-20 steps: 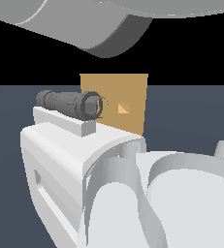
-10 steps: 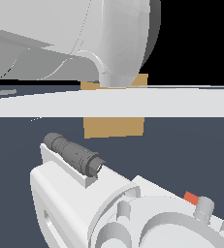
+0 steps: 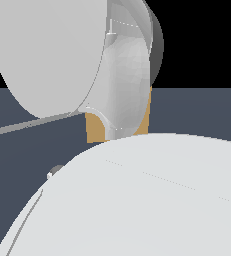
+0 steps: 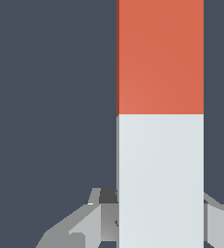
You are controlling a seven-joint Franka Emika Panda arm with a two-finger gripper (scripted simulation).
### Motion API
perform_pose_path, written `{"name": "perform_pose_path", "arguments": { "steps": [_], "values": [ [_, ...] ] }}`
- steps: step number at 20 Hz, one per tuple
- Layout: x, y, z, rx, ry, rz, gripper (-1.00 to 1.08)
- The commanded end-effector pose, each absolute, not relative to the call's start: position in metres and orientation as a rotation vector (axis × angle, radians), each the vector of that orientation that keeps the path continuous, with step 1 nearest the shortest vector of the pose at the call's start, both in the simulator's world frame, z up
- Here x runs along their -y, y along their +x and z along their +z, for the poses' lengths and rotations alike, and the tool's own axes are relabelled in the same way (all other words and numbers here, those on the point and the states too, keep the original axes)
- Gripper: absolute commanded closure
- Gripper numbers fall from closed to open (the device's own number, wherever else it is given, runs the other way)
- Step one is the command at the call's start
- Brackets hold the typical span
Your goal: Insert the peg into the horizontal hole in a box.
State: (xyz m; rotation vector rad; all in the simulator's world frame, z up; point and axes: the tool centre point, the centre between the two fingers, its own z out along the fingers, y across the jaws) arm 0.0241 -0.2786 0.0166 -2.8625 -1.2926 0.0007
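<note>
Orange-and-white peg (image 4: pixel 160 121) over flat slate-grey floor (image 4: pixel 50 97), black backdrop beyond.

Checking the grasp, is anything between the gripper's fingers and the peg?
Nothing shows in the wrist view: the fingers flank the peg at its pale half with no visible gap.

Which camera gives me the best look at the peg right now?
The wrist view: the peg fills it, orange-red half and pale half both clear, fingers flanking the pale end. The exterior view shows no peg, only arm casing and slivers of the box.
</note>
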Motion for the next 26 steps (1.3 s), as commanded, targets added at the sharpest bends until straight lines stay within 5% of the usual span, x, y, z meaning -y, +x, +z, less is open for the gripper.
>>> {"name": "perform_pose_path", "arguments": {
  "steps": [1,14,26],
  "values": [
    [0.279,0.025,0.017,1.293,-2.863,0.0,1.08],
    [0.267,0.032,0.022,1.356,-2.834,0.001,1.08],
    [0.154,0.076,0.066,1.883,-2.516,0.002,1.08]
  ]
}}
